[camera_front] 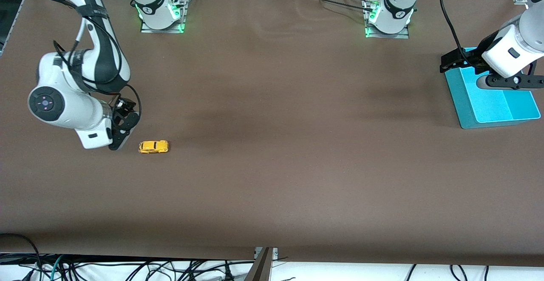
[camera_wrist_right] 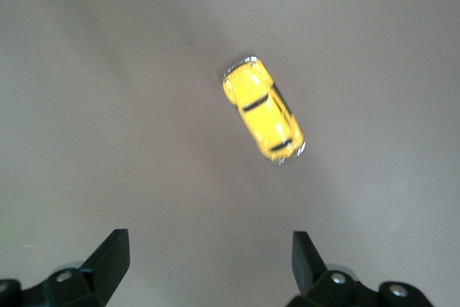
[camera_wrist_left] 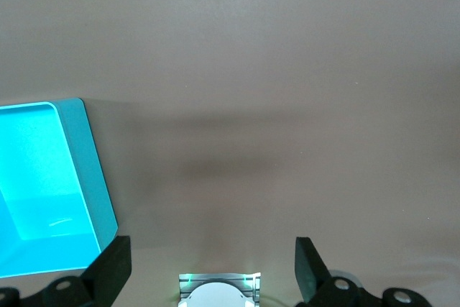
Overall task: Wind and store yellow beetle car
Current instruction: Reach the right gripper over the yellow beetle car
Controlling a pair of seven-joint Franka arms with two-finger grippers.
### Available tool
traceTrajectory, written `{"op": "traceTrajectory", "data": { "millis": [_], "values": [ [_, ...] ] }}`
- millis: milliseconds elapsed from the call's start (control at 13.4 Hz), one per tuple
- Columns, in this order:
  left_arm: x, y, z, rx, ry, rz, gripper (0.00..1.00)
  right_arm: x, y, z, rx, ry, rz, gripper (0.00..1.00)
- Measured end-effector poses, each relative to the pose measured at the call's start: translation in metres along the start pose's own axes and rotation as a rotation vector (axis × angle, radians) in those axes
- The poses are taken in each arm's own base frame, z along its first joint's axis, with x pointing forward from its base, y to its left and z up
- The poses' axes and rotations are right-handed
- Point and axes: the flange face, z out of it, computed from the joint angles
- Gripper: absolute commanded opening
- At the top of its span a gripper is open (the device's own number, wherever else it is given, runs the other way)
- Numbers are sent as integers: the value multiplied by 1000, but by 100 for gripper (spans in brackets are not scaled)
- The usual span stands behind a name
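No step is complete: the yellow beetle car rests untouched on the desk near the wide right pincer, while the wide left pincer waits over the turquoise tray.

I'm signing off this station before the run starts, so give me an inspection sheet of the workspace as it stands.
Surface: brown table, bare across the middle.
Job's things: yellow beetle car on its wheels on the table, toward the right arm's end; teal tray toward the left arm's end.
Clutter: nothing seen.
Grippers: right gripper open, beside the car, not touching it; left gripper open, over the tray, holding nothing.
Cables: black leads run from both bases.
Surroundings: loose cables below the table's near edge.
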Motion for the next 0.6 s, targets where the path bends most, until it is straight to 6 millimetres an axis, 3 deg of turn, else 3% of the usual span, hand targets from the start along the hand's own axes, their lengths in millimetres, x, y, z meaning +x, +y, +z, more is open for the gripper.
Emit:
{"op": "traceTrajectory", "data": {
  "millis": [223, 596],
  "values": [
    [0, 0, 0, 0, 0, 0, 100, 0, -7, 42, -93, 51, -172, 100],
    [-1, 2, 0, 1, -5, 2, 100, 2, -11, 78, -214, 89, -388, 100]
  ]
}}
